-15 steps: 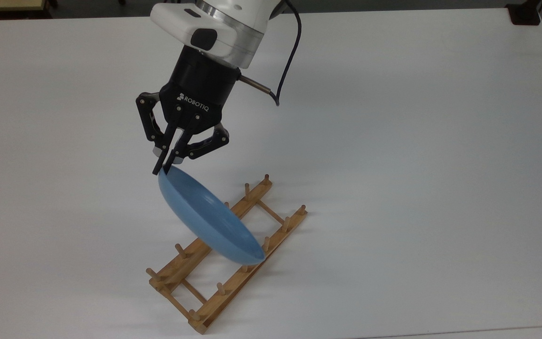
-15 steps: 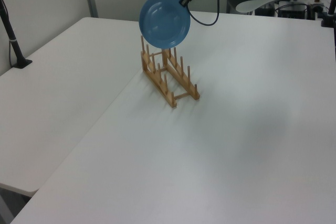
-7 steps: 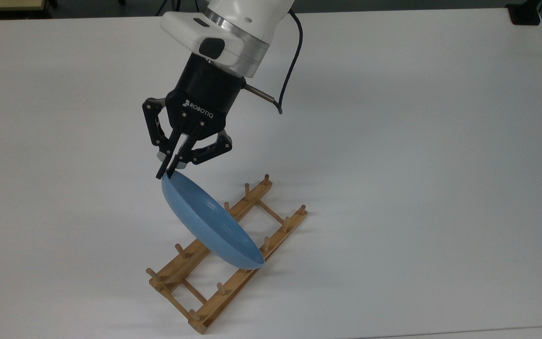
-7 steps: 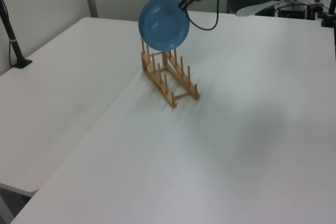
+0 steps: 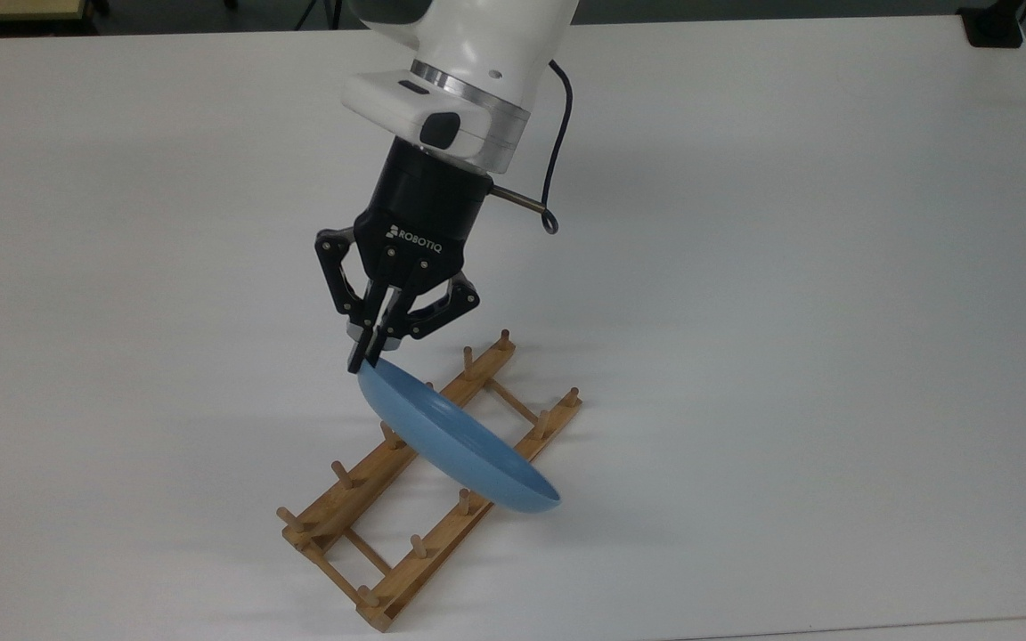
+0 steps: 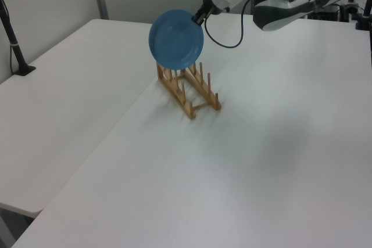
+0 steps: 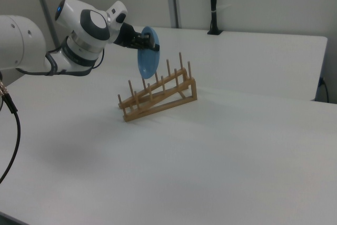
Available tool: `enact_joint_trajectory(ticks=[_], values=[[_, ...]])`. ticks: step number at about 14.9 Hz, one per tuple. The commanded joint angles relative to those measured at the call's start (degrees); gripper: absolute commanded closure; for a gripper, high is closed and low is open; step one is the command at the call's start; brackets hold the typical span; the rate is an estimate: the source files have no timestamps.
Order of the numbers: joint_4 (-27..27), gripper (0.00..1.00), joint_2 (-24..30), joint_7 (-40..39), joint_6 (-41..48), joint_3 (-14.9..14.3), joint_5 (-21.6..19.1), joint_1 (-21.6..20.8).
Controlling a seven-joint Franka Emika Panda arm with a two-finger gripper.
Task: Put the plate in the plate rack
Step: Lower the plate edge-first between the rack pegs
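Your end effector (image 5: 364,361) was clamped on the rim of the light-blue plate (image 5: 455,441) at about eleven o'clock in the top view, the plate standing nearly on edge. It hung over the middle of the wooden plate rack (image 5: 388,534) on the white table (image 5: 789,312). Its lower edge seemed to sit among the pegs, though contact was unclear.
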State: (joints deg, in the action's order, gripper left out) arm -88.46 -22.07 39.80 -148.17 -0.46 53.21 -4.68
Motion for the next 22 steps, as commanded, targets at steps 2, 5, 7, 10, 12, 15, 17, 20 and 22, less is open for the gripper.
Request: enact_joint_trajectory(ticks=[2,5,7,10,12,15,17,20,22], values=[[-1.1,1.0,-0.6,1.24,-3.0,-0.42,3.65,0.19],[-1.01,1.0,-0.34,1.59,-3.0,-0.51,3.39,0.37],[-0.92,1.0,0.36,1.94,-2.91,-0.51,2.86,0.55],[-0.92,1.0,1.07,3.79,-2.82,-0.51,2.86,0.55],[-1.01,1.0,1.24,3.88,-2.82,-0.6,3.12,0.55],[-1.44,1.0,1.07,3.79,-2.82,-0.68,3.65,0.55],[-1.97,1.0,0.98,3.79,-2.82,-0.77,4.27,0.55],[-3.11,1.0,0.89,3.79,-2.82,-0.77,5.85,0.55],[-3.55,1.0,0.89,3.79,-2.82,-0.86,7.08,0.72]])
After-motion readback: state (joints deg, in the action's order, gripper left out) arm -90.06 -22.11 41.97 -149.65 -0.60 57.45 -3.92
